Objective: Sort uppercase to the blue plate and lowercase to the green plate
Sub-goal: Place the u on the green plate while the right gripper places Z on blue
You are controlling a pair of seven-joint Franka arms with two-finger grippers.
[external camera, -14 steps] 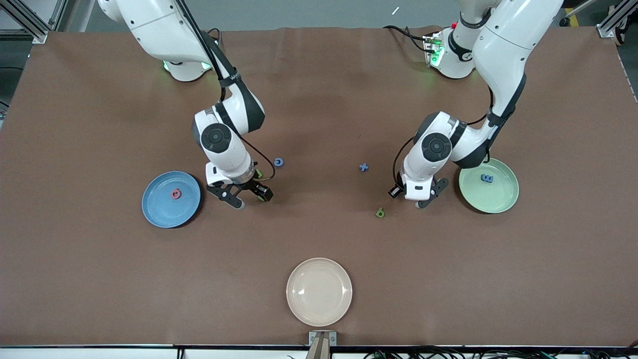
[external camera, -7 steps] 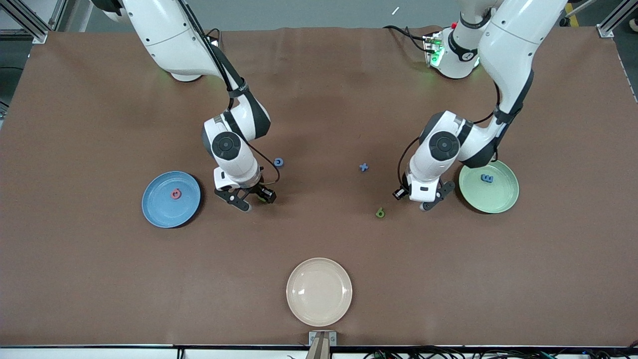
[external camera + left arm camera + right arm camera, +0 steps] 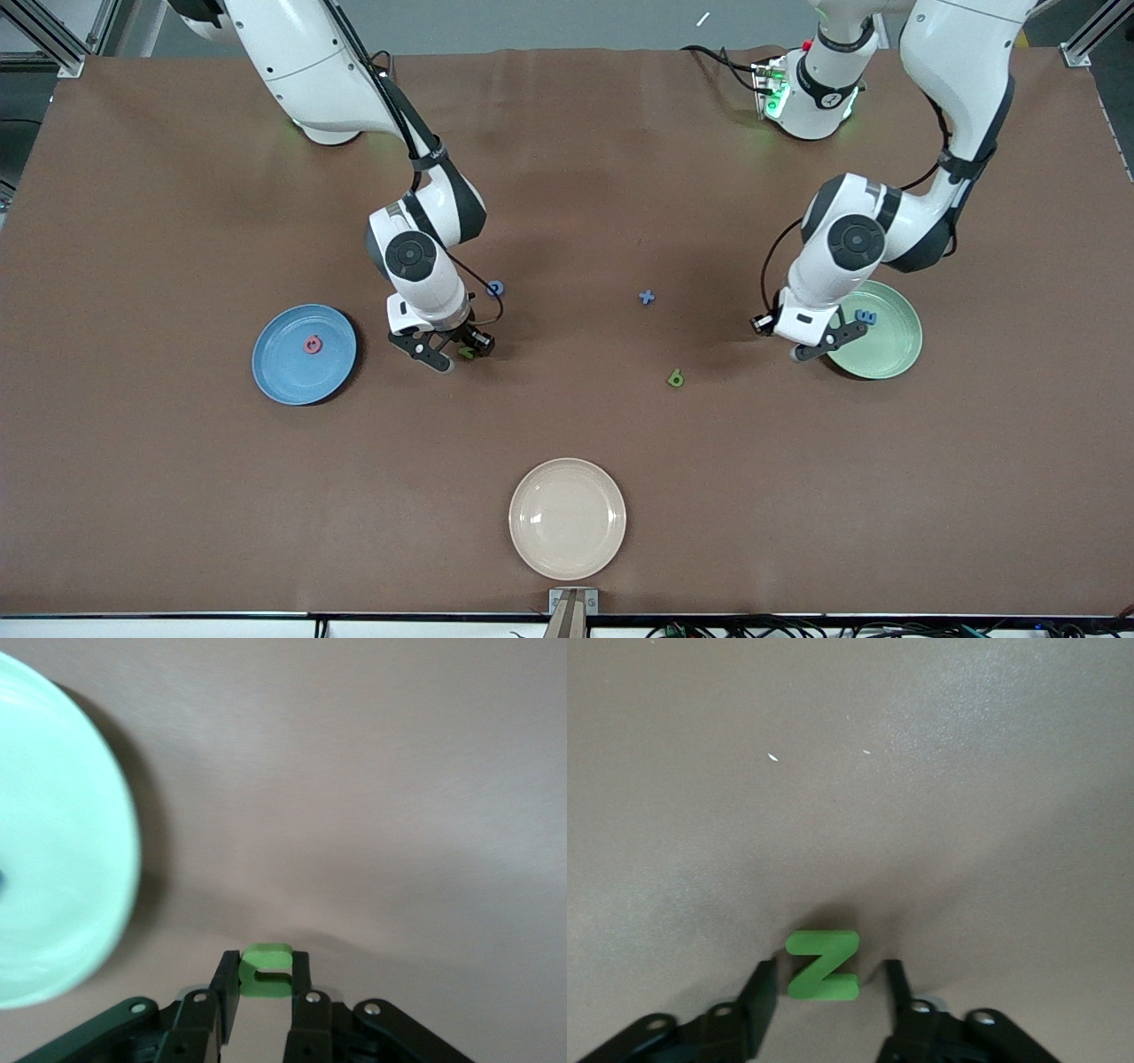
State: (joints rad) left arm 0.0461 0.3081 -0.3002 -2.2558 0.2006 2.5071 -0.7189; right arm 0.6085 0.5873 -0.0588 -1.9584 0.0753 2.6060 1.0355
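My right gripper (image 3: 455,352) is open and low over the table beside the blue plate (image 3: 304,354). In the right wrist view the green N (image 3: 824,966) lies flat between its open fingers (image 3: 764,992); it also shows in the front view (image 3: 467,353). The pink G (image 3: 312,345) lies on the blue plate. My left gripper (image 3: 819,346) is shut on the green u (image 3: 266,972) at the rim of the green plate (image 3: 886,354), which also shows in the left wrist view (image 3: 53,842). The blue m (image 3: 866,316) lies on the green plate. The blue C (image 3: 495,288), blue x (image 3: 648,298) and green q/b (image 3: 676,379) lie on the table. The green B is hidden.
A cream plate (image 3: 567,518) sits near the table edge closest to the front camera, midway between the arms. The brown mat covers the whole table.
The left gripper has carried the green u from beside the green q/b to the green plate's rim. The right gripper has shifted a little, and the green N now lies between its fingers.
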